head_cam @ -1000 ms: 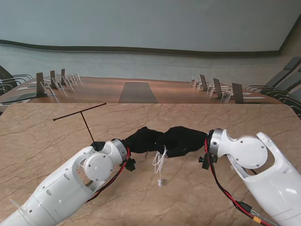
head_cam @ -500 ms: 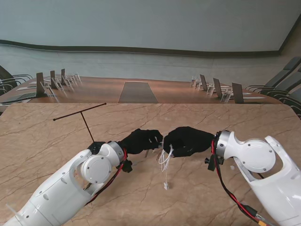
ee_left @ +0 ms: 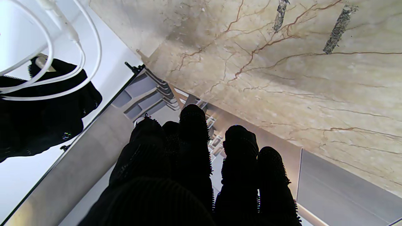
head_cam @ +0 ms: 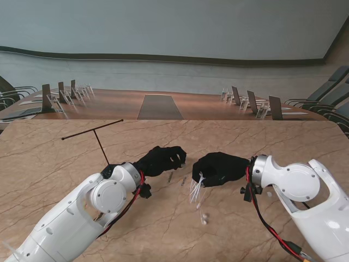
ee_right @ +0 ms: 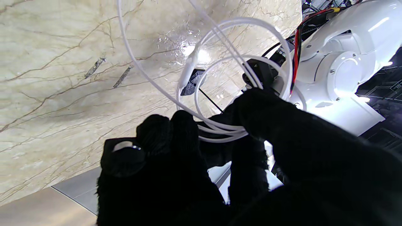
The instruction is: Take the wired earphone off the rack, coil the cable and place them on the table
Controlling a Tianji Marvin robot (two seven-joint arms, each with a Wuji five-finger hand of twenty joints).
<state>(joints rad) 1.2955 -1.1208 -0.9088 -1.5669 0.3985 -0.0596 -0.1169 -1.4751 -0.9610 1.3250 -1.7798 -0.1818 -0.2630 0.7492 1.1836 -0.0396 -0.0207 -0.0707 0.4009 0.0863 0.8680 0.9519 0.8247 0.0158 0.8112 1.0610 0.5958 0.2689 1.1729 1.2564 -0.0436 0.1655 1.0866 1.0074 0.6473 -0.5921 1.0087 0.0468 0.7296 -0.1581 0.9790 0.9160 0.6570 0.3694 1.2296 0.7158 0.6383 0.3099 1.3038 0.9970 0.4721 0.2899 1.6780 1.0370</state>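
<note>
Right wrist view shows our right hand (ee_right: 220, 163) pinching the earphone cable (ee_right: 220, 94) loops so they stay coiled; our left hand (head_cam: 161, 159) holds nothing, fingers loosely together.

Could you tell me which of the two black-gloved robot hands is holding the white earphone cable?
The right robot hand: loops of the white earphone cable are pinched in its fingers. The left robot hand holds nothing.

The earphone (head_cam: 195, 188) is thin and white. Its cable (ee_right: 220, 94) is in loops, and one end hangs down by the table. The black rack (head_cam: 98, 140) stands bare on the left.
</note>
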